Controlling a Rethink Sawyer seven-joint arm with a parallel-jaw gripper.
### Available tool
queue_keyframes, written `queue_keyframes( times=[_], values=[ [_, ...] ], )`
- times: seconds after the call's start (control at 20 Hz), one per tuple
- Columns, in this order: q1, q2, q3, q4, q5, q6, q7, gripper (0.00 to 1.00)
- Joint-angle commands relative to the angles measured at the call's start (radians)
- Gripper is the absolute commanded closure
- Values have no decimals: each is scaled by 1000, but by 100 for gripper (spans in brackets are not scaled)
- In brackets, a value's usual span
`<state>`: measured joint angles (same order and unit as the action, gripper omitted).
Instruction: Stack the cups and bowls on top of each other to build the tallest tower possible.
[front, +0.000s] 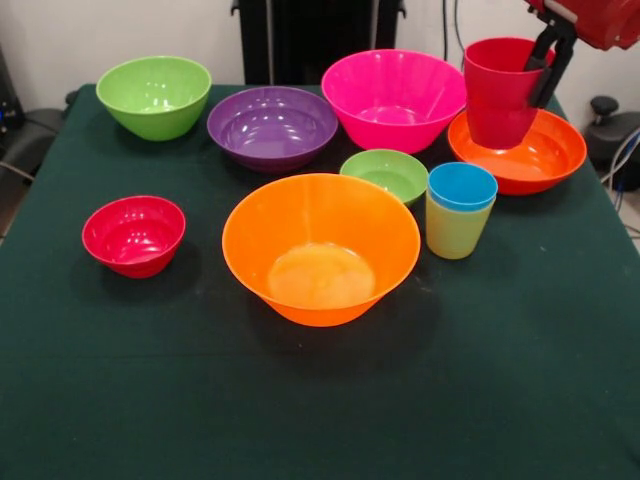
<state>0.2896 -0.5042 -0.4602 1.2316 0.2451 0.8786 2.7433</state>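
Red cup (497, 92), unlabelled, hangs gripped at its rim by the pincer (549, 62).

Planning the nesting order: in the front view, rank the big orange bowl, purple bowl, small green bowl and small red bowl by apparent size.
1. Big orange bowl, though it sits nearest the camera
2. Purple bowl
3. Small red bowl
4. Small green bowl.

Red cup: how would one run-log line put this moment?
tool: shut on red cup | cup: above red-orange bowl | blue cup: nested in yellow-green cup
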Motion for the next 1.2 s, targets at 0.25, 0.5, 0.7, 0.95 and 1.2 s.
queue_keyframes(
  times=[0.25,0.5,0.7,0.95,1.2],
  values=[
    [-30,4,148,119,-78,-83,-100,100],
    [-32,2,155,135,-83,-119,-98,100],
    [-36,-1,162,146,-86,-141,-101,100],
    [-40,-5,167,158,-92,-166,-104,100],
    [-46,-9,173,164,-98,-177,-107,100]
  ],
)
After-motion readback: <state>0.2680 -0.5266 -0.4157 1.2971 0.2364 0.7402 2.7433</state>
